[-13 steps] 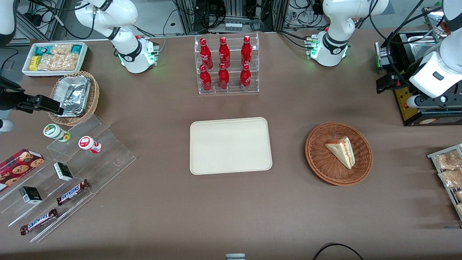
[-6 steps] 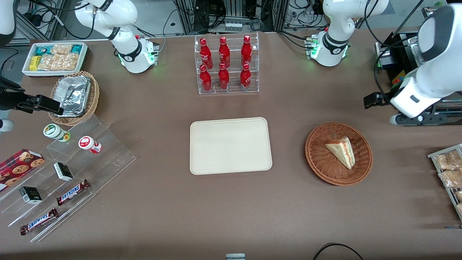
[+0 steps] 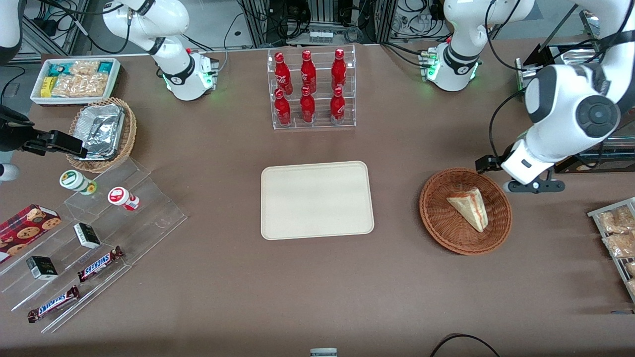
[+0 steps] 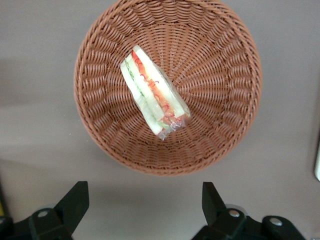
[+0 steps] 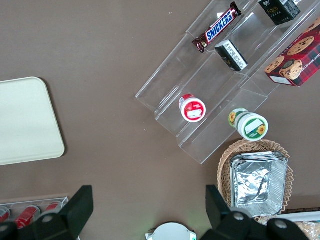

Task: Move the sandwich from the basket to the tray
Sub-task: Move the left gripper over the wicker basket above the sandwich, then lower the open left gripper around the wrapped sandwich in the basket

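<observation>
Above the basket [image 4: 167, 85] rim I hold the gripper [image 4: 142, 210], fingers apart, empty. Approach step; next, centre over the sandwich [image 4: 152, 92], descend.

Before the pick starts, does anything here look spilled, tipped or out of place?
Nothing stands out. The sandwich lies wrapped in the basket, the tray sits flat, and the open gripper hovers above the basket's rim.

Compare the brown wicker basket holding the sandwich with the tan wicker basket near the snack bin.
The basket is reddish-brown, round and shallow; the tan wicker basket is lighter. The basket holds one wrapped sandwich; the tan one holds stacked foil trays. The basket sits toward the working arm's end of the table, with the open end effector hovering above the table beside its rim; the tan one sits toward the parked arm's end. Both are woven wicker.
</observation>
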